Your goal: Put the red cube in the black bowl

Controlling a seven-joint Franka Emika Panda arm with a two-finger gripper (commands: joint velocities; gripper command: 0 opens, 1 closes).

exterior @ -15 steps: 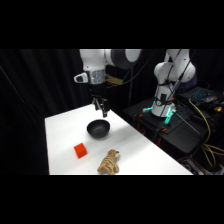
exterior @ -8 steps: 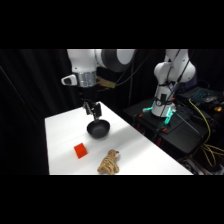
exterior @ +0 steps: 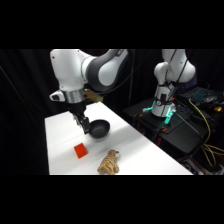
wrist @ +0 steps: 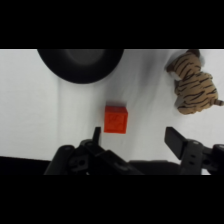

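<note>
Arm bent low over table; pincer [wrist: 134, 137] spread wide, empty, above red cube [wrist: 116, 119], beside black bowl [wrist: 80, 64].

Ahead of my jaws, the black bowl [wrist: 80, 64] looks glossy, the plush toy [wrist: 192, 82] perhaps soft cloth.

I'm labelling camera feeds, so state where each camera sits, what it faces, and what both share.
Side view: beside the table, looking across and down at it; shows the white arm with gripper.
Wrist view: on the arm's wrist, looking down at the table; shows the open gripper.
Shared: red cube, black bowl, plush toy.
</note>
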